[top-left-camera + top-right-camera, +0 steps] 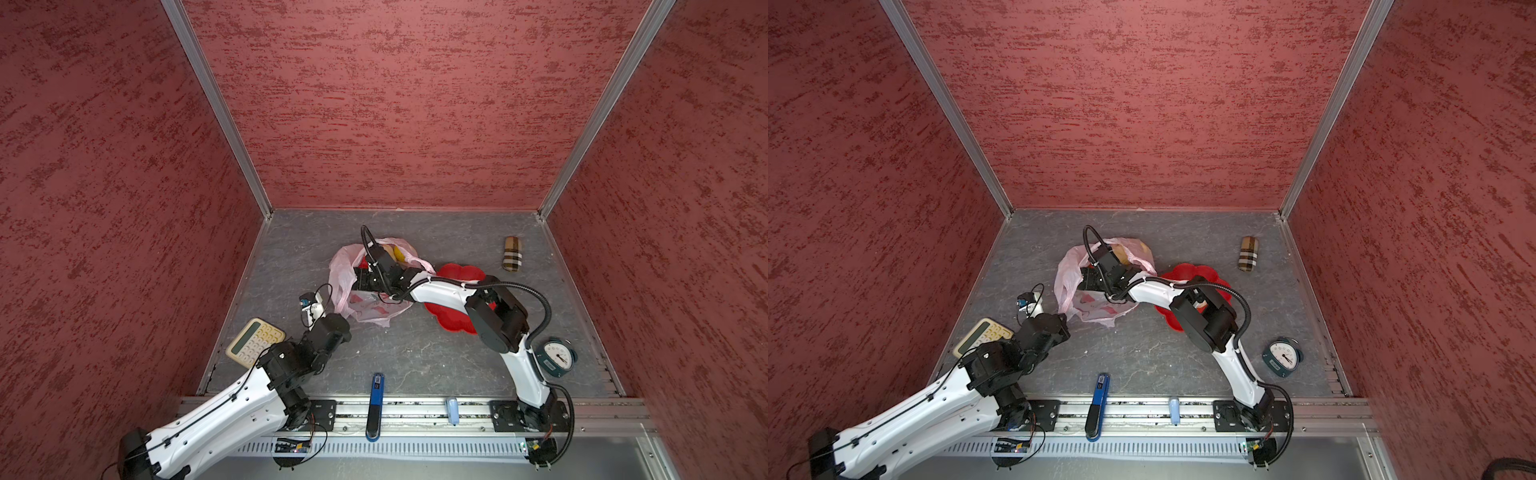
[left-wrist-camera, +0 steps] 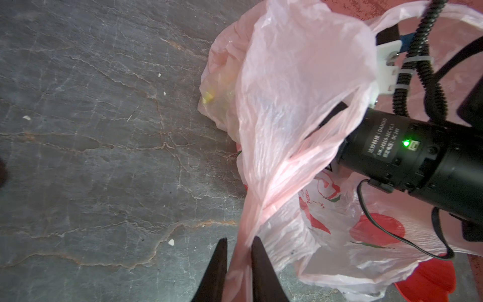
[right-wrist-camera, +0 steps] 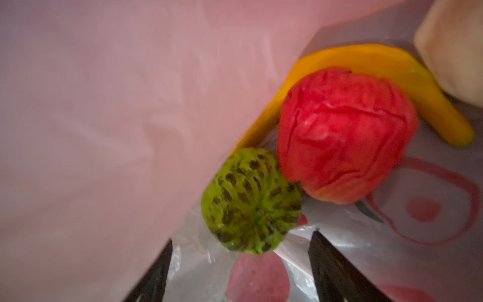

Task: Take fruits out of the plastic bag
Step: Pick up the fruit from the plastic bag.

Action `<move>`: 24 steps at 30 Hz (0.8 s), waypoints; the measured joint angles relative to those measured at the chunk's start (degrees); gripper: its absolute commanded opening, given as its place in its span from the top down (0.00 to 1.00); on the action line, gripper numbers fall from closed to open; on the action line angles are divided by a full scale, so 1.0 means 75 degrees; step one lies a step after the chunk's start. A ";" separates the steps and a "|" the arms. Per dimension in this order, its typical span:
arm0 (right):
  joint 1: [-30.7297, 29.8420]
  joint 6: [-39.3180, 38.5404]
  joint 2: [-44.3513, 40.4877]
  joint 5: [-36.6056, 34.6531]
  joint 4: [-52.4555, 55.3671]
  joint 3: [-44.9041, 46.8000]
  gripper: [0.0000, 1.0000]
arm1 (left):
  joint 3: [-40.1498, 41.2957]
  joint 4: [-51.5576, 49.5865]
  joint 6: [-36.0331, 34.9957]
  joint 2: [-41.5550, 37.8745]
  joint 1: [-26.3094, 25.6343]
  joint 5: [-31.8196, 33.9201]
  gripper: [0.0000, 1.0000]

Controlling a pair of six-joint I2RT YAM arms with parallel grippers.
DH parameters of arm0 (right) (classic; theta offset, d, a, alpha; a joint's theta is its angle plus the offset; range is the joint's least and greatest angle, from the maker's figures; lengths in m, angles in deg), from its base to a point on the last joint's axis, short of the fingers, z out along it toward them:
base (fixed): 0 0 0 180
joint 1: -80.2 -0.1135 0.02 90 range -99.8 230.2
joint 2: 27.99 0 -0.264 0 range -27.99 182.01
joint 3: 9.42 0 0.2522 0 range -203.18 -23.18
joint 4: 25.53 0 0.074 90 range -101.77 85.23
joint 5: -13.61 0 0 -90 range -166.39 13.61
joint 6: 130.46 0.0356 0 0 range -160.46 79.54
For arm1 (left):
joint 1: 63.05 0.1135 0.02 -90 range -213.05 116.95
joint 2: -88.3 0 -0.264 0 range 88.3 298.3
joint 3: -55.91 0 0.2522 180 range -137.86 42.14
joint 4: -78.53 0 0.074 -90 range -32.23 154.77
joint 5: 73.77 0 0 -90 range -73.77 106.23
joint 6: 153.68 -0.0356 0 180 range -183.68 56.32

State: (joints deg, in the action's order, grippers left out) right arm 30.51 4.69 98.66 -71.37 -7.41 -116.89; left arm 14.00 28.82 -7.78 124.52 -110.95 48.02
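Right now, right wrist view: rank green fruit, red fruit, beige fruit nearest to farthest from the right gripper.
1. green fruit: just ahead of the open right gripper, near edge between its tips.
2. red fruit: directly behind the green one, against it.
3. beige fruit: farthest, past the banana, deep in the plastic bag.

A grey veined table (image 1: 415,353) carries a pink bag (image 1: 374,309) at its middle, a red plate (image 1: 461,273) just beside it, a calculator (image 1: 254,341) at the left edge, a plaid pouch (image 1: 513,254) far right, a clock (image 1: 556,358) near right, and a blue tool (image 1: 376,405) across the front edge.
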 measured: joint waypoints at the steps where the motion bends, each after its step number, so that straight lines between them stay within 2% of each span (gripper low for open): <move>1: -0.0003 0.0038 0.0052 -0.0017 0.0000 -0.0082 0.17 | 0.0050 0.0058 -0.0035 -0.0052 -0.0003 0.0006 0.81; 12: -0.0006 0.0600 0.0428 -0.0224 0.0204 -0.0356 0.15 | 0.0697 0.0522 -0.0175 -0.0673 -0.0003 -0.0082 0.81; 24: -0.0006 0.0842 0.0781 -0.0221 0.0315 -0.0784 0.16 | 0.0912 0.0807 -0.0175 -0.0746 -0.0003 -0.0335 0.81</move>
State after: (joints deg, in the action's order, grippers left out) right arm 30.47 11.01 104.52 -73.03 -5.05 -122.77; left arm 20.85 34.88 -9.09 118.93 -110.97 45.51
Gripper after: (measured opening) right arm 0.844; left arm 0.189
